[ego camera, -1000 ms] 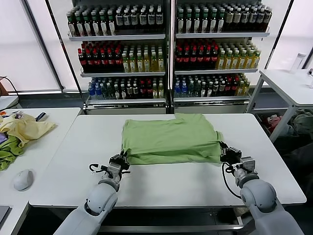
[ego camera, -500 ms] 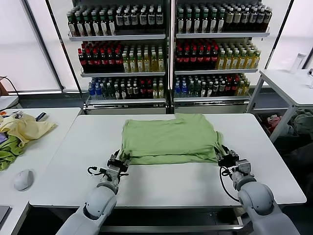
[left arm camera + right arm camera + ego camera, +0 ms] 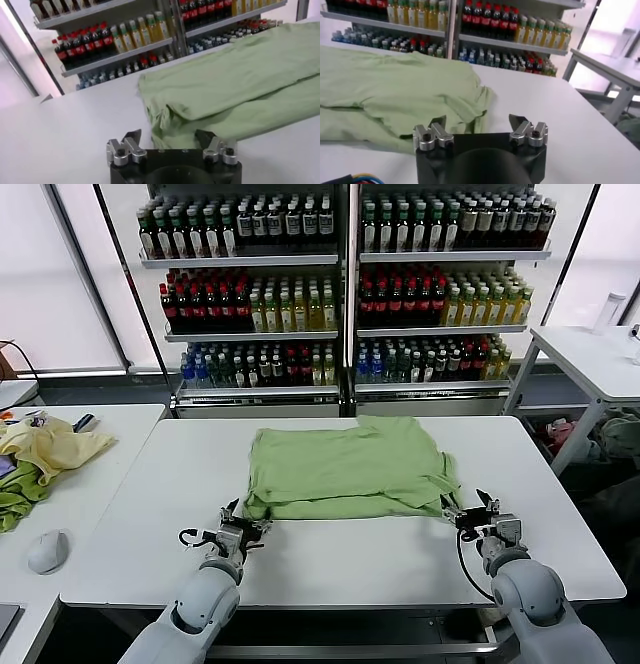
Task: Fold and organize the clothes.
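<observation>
The light green shirt lies folded in a flat rectangle on the white table, its collar and print hidden. My left gripper is open and empty just off the shirt's near left corner. My right gripper is open and empty just off the near right corner. The left wrist view shows the shirt's folded corner just past my open left gripper. The right wrist view shows the shirt's edge just ahead of my open right gripper.
A pale yellow garment and darker green cloth lie on the side table at left, with a white mouse. Bottle shelves stand behind the table. Another white table is at right.
Both grippers have let go of the shirt's near corners and drawn back toward me. The shirt's near edge now rests flat on the table.
</observation>
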{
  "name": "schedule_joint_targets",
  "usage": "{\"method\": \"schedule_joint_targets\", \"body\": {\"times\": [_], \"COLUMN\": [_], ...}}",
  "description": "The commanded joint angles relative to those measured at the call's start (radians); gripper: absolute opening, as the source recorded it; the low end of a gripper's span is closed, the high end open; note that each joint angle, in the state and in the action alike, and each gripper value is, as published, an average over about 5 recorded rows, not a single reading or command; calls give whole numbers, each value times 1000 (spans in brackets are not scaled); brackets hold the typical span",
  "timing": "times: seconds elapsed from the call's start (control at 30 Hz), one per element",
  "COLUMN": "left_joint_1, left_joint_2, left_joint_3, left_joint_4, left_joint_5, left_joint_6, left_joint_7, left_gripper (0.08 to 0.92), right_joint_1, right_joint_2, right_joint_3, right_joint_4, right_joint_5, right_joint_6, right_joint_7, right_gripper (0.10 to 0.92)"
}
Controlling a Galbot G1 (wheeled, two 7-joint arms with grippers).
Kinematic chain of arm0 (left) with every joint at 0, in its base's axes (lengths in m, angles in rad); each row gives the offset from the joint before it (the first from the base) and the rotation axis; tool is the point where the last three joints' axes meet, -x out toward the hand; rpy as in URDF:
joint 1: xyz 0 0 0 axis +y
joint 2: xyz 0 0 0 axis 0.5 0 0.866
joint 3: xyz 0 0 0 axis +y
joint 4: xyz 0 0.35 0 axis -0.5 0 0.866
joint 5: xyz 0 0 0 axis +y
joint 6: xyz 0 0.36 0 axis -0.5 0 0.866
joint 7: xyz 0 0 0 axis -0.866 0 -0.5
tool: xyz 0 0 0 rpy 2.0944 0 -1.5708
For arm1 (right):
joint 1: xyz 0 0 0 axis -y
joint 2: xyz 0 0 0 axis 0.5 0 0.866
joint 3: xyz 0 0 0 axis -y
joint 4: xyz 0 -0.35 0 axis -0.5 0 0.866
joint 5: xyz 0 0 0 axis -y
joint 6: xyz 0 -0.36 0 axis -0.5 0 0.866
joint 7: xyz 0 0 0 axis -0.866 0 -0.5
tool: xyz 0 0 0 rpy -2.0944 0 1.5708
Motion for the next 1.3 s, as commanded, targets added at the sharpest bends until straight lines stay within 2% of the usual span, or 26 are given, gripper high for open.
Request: {"method": "schedule_joint_targets", "body": {"times": [0.03, 0.47, 0.57, 0.9, 1.17, 1.3], "left_joint_1": [-18, 19, 44, 183, 454, 553], "left_joint_2": [1, 0, 4, 22, 35, 34], "left_joint_3": [0, -2, -6, -53, -129, -166], "left_joint_4": [16, -29, -55, -180, -389, -466], "left_joint_5": [-50, -60, -59, -56, -27, -9], "left_joint_6": [7, -7, -11, -14, -8, -6], "left_joint_7": [4, 20, 22, 24, 22, 19], "left_gripper": [539, 167, 110, 99, 99, 99], "right_joint_1": [27, -15, -37, -152, -350, -452], "right_joint_2": [0, -12, -17, -45, -40, -22], "right_joint_3": [-16, -13, -5, 53, 127, 167], "right_joint_4": [-33, -32, -18, 90, 265, 342], "right_joint_5": [63, 109, 111, 103, 43, 9], "right_joint_6": [-21, -50, -49, -48, -47, -46], "right_joint_7": [15, -13, -20, -27, -26, -31], "right_gripper": [594, 217, 161, 143, 143, 143]}}
